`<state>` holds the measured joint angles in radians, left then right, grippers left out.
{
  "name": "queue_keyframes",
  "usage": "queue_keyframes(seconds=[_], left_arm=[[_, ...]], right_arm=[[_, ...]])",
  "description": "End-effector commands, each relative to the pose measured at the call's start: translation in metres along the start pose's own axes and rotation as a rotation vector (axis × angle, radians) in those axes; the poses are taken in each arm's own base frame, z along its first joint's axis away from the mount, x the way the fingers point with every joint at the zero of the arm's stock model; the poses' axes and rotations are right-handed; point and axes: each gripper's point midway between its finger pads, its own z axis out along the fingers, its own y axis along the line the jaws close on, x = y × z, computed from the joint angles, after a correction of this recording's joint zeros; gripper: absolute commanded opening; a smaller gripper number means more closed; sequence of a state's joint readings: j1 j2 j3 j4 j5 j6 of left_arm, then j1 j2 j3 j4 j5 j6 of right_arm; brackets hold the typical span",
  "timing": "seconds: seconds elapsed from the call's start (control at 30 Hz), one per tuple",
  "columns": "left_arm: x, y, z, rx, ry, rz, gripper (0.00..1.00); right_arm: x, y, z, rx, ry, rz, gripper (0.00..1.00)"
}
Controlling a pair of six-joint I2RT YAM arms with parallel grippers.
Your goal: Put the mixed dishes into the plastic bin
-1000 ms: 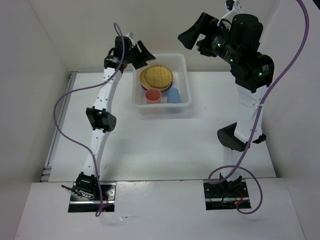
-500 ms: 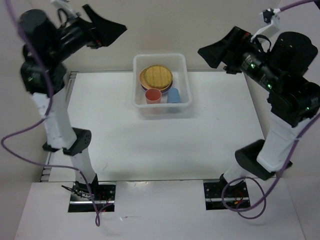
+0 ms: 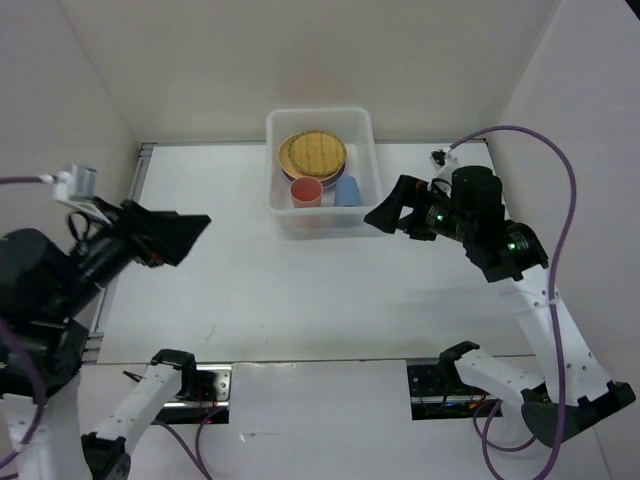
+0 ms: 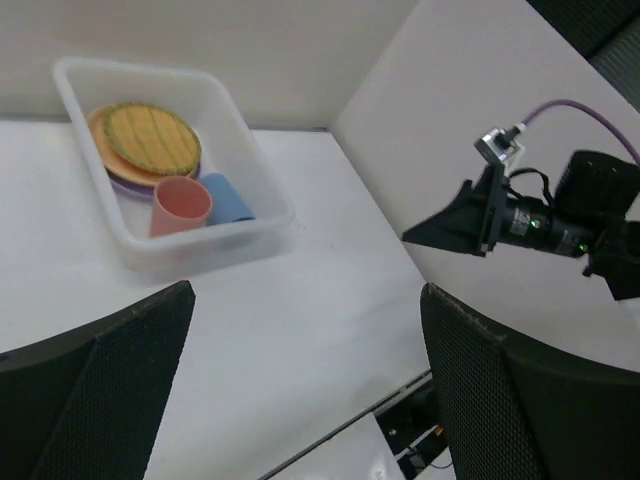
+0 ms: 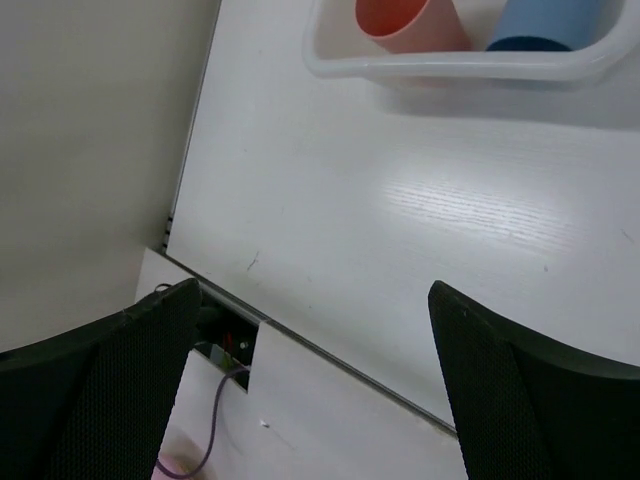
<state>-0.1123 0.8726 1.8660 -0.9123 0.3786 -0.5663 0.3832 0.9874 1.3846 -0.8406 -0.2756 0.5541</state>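
- While hanging above the table (image 3: 300, 290), the left gripper (image 4: 305, 330) and right gripper (image 5: 312, 300) are gaping wide, empty.
- Meanwhile the plates (image 3: 312, 152), pink-red cup (image 3: 306, 190) and blue cup (image 3: 347, 190) are sitting inside the plastic bin (image 3: 325, 218).
- The nearby right gripper is too high to risk knocking the bin.

Top view downward; wrist views distant, oblique; plastic bin (image 3: 320, 112) in all
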Motion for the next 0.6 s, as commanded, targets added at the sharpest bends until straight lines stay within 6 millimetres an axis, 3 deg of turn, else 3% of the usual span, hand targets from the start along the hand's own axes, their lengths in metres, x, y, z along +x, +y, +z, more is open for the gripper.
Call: queue_keyframes(seconds=[0.0, 0.1, 0.13, 0.17, 0.27, 0.4, 0.47, 0.57], left_arm=[[0.036, 0.018, 0.018, 0.066, -0.067, -0.113, 1.0], [0.085, 0.032, 0.027, 0.105, 0.03, -0.161, 1.0], [0.124, 0.054, 0.038, 0.075, 0.111, -0.218, 1.0], [0.132, 0.059, 0.04, 0.079, 0.106, -0.224, 1.0], [0.154, 0.064, 0.024, 0.1, 0.058, -0.236, 1.0], [0.16, 0.067, 0.01, 0.087, 0.007, -0.231, 1.0], [0.163, 0.063, 0.004, 0.109, 0.003, -0.231, 1.0], [0.17, 0.06, -0.003, 0.127, 0.001, -0.248, 1.0]], right_arm=[[-0.024, 0.029, 0.015, -0.189, -0.121, -0.02, 0.99], [-0.019, 0.02, 0.017, -0.187, -0.162, -0.028, 0.99], [-0.012, 0.011, 0.021, -0.169, -0.161, -0.023, 0.99], [-0.012, 0.011, 0.022, -0.181, -0.176, -0.019, 0.99], [-0.003, 0.003, 0.027, -0.186, -0.195, -0.004, 0.99], [0.008, -0.013, 0.038, -0.158, -0.191, 0.014, 0.99], [0.016, -0.024, 0.053, -0.12, -0.14, 0.021, 0.99], [0.019, -0.015, 0.051, -0.161, -0.154, 0.009, 0.99]])
